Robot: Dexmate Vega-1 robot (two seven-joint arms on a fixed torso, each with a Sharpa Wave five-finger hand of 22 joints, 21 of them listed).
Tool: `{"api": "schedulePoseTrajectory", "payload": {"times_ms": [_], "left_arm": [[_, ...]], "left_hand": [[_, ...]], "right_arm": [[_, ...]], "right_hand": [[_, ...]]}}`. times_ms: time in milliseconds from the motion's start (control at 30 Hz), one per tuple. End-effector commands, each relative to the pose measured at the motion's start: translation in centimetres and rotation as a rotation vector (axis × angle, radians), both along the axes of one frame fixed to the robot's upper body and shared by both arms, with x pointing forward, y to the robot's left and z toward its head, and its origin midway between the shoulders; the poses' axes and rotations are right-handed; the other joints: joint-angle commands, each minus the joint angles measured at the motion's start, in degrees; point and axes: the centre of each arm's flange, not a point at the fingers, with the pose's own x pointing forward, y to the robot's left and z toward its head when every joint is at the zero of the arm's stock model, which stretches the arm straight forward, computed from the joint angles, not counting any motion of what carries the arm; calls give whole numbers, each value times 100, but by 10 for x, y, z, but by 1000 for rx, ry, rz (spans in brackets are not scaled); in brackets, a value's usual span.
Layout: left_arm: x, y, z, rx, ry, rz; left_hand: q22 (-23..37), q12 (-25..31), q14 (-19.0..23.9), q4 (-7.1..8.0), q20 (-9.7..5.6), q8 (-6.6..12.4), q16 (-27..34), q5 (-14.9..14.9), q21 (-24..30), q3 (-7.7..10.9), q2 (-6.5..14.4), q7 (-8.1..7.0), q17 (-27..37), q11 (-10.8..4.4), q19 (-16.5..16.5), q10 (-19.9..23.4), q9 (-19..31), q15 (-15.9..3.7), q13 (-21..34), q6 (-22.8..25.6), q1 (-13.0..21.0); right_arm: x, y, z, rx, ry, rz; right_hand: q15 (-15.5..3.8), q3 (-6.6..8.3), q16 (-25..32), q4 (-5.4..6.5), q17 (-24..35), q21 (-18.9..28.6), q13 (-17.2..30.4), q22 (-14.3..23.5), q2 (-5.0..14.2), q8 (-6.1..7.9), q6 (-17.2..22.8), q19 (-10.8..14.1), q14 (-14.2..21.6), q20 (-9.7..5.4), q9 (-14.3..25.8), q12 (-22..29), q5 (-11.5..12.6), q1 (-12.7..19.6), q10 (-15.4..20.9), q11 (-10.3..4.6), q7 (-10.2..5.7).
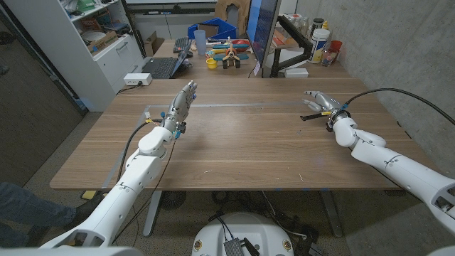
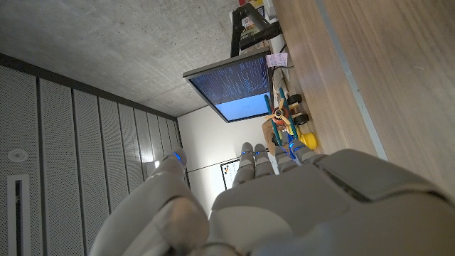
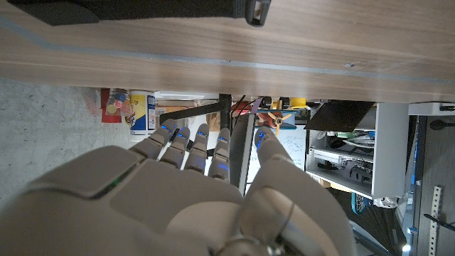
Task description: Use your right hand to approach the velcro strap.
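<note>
Right hand at the strap, left hand parked.

At about ten o'clock on the long wooden table (image 1: 234,153), the white left hand (image 1: 182,102) stands idle, fingers straight and together, holding nothing, probably kept out of the way. At about two o'clock, the narrow black velcro strap (image 1: 311,116) lies on the wood, and the white right hand (image 1: 320,102) hovers just over it, fingers extended and apart, empty. I judge the approach nearly complete; whether fingertips touch the strap I cannot tell.

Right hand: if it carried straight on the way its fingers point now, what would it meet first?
Most likely the monitor at the back of the table; how much gap remains is unclear.
</note>
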Motion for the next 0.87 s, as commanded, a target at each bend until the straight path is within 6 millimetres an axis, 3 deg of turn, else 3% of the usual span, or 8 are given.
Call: {"api": "schedulePoseTrajectory", "payload": {"times_ms": [33,867], "left_arm": [[3,-4,1,-2,5,-2],[11,-15,5,0,-2,-32]], "left_hand": [[29,36,-50,3,31,24,23,-7,-5,-21,72,-7,28,-32,-334,-34,13,-1,10,61,16],[31,38,-50,0,35,24,22,-8,-48,-38,83,-6,28,-33,-320,-29,14,1,10,81,24]], "right_arm": [[6,-6,-7,12,27,-13],[10,-7,-12,8,52,-18]], "right_hand": [[-21,13,31,-22,15,-32,11,25,-5,0,-34,7,33,-51,-1,44,-9,-36,5,-19,-17],[-32,25,60,-24,15,-53,12,26,1,19,4,27,108,-50,0,81,-8,-47,67,-45,-21]]}}
